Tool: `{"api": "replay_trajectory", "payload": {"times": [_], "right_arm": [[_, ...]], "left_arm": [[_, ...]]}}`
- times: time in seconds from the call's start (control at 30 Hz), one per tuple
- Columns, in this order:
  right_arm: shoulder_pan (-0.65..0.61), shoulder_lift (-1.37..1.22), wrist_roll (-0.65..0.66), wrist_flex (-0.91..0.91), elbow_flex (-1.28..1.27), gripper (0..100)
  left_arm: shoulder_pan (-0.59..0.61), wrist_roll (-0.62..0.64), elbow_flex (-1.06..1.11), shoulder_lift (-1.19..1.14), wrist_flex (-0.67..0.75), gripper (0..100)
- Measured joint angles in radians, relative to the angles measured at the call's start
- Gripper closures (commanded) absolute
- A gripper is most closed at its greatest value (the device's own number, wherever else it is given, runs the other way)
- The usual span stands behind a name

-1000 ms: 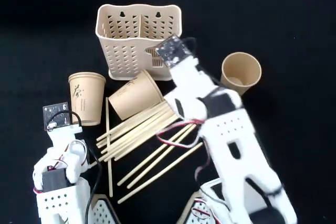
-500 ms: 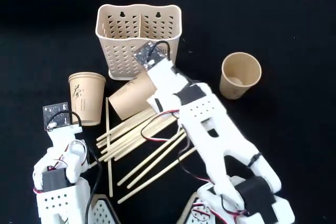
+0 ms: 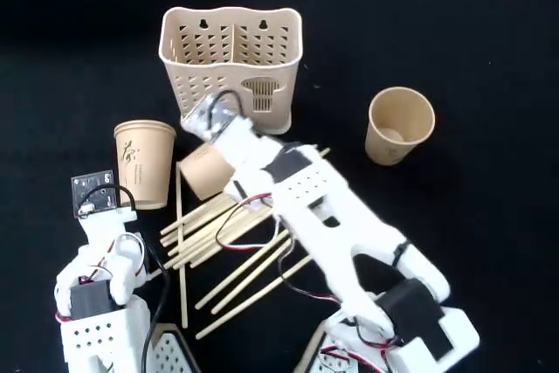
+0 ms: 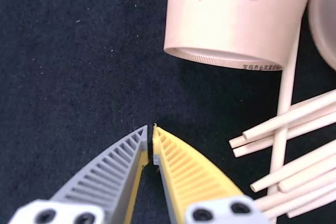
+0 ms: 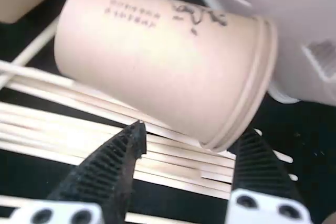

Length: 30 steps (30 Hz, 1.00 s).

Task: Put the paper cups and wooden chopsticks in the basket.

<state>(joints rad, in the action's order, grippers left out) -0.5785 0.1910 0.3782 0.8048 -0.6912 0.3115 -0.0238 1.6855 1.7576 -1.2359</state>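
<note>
Right pincer (image 5: 191, 132): shifts from basket (image 3: 231, 50) to tipped cup (image 5: 157, 61), released, straddling it; grasp likely next. Left pincer (image 4: 152, 129): clenched, empty.

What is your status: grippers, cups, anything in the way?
Left gripper shut, near tan paper cup lying on its side. Right gripper open at rim of tipped tan paper cup. That cup lies on pale wooden chopsticks, beside beige perforated plastic basket.

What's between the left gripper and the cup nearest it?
Nothing: the left wrist view shows bare black table between the left gripper and the cup; chopsticks lie off to one side.
</note>
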Motion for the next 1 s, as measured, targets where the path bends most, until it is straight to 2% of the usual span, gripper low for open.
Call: {"api": "replay_trajectory", "payload": {"times": [0.23,0.63,0.9,1.0], "right_arm": [[-0.003,0.003,0.008,0.0,0.0,98.5],[-0.005,0.336,0.009,0.183,-0.072,98.5],[-0.005,0.614,0.08,0.508,-0.055,98.5],[0.043,0.703,0.097,0.617,0.011,98.6]], "left_arm": [[0.0,0.0,0.0,0.0,0.0,97],[0.0,0.0,0.0,0.0,0.0,97],[0.0,0.0,0.0,0.0,0.0,97],[0.0,0.0,0.0,0.0,0.0,97]]}}
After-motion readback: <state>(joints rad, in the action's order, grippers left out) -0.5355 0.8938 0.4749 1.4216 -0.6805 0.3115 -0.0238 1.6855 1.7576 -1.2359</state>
